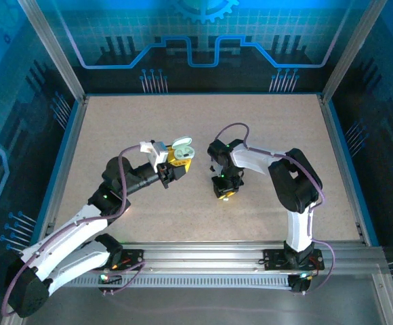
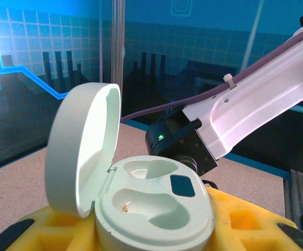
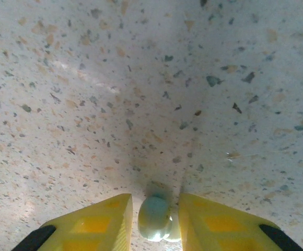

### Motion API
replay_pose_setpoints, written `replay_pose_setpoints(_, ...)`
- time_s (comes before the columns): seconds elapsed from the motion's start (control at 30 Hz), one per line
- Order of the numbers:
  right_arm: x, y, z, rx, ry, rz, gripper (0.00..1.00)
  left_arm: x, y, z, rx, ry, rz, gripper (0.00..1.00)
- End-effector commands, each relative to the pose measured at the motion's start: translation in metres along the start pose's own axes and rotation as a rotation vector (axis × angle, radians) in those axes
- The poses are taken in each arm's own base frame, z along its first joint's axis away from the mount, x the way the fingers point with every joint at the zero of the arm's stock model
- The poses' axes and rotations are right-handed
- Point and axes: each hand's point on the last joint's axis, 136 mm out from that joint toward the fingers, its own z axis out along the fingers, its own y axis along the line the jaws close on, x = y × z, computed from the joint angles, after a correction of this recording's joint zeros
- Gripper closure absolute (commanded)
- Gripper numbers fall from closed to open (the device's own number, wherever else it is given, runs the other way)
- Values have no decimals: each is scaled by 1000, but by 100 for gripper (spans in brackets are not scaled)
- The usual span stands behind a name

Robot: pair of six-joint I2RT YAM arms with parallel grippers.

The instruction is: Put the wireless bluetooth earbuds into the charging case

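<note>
1. The left claw [image 1: 173, 166] is clamped on the charging case [image 2: 156, 204], which sits between its yellow fingers [image 2: 245, 219]. The hinged lid [image 2: 83, 157] stands up on the far-left side of that claw.
2. Both moulded wells in the case are bare and there is no bud in either, so I judge that nothing has been inserted yet.
3. The right claw [image 1: 225, 189] is down at the table [image 3: 141, 78], pointing at the speckled top.
4. One earbud [image 3: 154, 218], pale and glossy, lies on the table right between that claw's yellow fingers [image 3: 96, 222].
5. The jaws are drawn in narrow around the earbud but not closed on it. I see a sliver of table between the bud and one finger.
6. On the other side a pale bit blurs into the gap. I can't tell whether it is part of the same bud or a second one.
7. The case is held up off to the side of the right claw, near but apart from it.
8. What I judge is left is to pinch this bud, lift it, carry it across and seat it in a well. The same then goes for the other bud.
</note>
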Motion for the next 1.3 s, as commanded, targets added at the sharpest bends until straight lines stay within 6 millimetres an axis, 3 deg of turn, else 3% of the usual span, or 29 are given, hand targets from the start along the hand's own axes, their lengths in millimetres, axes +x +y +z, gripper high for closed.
replay_pose_setpoints(0.0, 3, 2, 2, 28, 25, -25, 71, -4, -1, -2, -7, -17, 27, 66)
replay_pose_setpoints(0.43, 1, 4, 3, 23, 23, -28, 77, -3, -1, -1, -3, -10, 18, 66)
replay_pose_setpoints(0.63, 1, 10, -11, -16, -11, -37, 79, -2, 0, -1, -7, -8, 17, 66)
replay_pose_setpoints(0.8, -7, 36, -58, -240, -141, -28, 80, -1, 3, 0, -21, -6, 17, 66)
replay_pose_setpoints(1.0, -15, 77, -149, -765, -324, -52, 80, 6, 14, 0, -55, -4, -3, 66)
replay_pose_setpoints(1.13, -14, 88, -201, -1046, -374, -86, 80, 9, 24, -3, -80, -22, -33, 66)
replay_pose_setpoints(1.27, -12, 90, -229, -1170, -383, -112, 79, 12, 27, -3, -87, -21, -39, 66)
